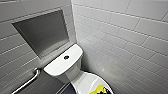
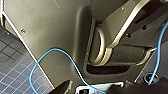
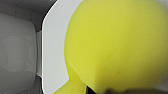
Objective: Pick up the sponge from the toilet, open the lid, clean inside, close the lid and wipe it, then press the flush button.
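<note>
1. On the left wall: metal grab rail (image 1: 26,82) low down, recessed niche (image 1: 43,32) above it.
2. Centre: toilet (image 1: 72,72), flush button (image 1: 66,57) on its tank top.
3. Lower right: lid (image 1: 85,83) down; sponge (image 1: 101,88) touching it, clamped in right hand (image 1: 106,91).

The black right gripper (image 1: 103,91) is seen low in the head view, closed on a small flat bright yellow-green sponge (image 3: 112,42), with a dark finger (image 3: 105,92) glimpsed beneath it. The left wrist is held close to the robot's own smooth dark grey body panel (image 2: 55,30), across which a thin blue cable (image 2: 72,63) is looped.
</note>
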Robot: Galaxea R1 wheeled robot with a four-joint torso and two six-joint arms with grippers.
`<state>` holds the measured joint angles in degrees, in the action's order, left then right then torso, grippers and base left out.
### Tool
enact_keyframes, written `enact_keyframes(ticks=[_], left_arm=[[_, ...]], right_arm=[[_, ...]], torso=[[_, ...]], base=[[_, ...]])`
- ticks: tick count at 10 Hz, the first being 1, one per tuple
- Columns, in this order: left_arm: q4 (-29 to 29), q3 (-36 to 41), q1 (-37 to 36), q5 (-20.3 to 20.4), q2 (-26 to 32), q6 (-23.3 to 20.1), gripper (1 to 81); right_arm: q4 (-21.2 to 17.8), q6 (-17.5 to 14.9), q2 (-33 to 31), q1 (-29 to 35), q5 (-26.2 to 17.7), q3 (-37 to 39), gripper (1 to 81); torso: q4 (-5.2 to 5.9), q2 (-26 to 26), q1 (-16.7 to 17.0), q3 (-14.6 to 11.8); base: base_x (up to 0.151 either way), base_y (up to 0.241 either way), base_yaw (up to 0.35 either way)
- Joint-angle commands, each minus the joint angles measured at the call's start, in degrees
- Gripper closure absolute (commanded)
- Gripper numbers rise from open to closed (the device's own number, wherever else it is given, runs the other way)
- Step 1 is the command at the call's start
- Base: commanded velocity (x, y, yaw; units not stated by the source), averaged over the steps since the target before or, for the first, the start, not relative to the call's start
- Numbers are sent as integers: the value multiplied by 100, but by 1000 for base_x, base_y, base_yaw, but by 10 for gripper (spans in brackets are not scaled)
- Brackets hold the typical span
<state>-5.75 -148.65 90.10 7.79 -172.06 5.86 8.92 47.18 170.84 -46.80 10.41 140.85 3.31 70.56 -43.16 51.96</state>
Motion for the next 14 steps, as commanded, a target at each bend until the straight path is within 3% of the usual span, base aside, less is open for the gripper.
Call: enact_keyframes(ticks=[1,4,7,10,12,14], left_arm=[[48,29,179,-402,4,-15,10],[22,64,153,-331,-22,-32,10],[-4,64,92,-139,-22,-33,10],[-31,161,-84,-102,22,-24,10],[-40,591,-225,-111,277,-33,10],[-40,1400,-391,-155,672,-33,10]], right_arm=[[609,11,-694,658,137,-1239,811],[673,2,-2099,641,172,-3042,811],[637,11,-3103,35,339,-3881,811],[672,-24,-3607,-1448,541,-3390,811],[1041,-16,-3686,-2548,1121,-2819,811],[1112,-24,-3616,-3409,1531,-2093,811]], torso=[[0,0,0,0],[0,0,0,0],[0,0,0,2],[0,0,0,2],[0,0,0,2],[0,0,0,2]], base=[[0,0,0],[0,0,0],[0,0,0],[0,0,0],[0,0,0],[0,0,0]])
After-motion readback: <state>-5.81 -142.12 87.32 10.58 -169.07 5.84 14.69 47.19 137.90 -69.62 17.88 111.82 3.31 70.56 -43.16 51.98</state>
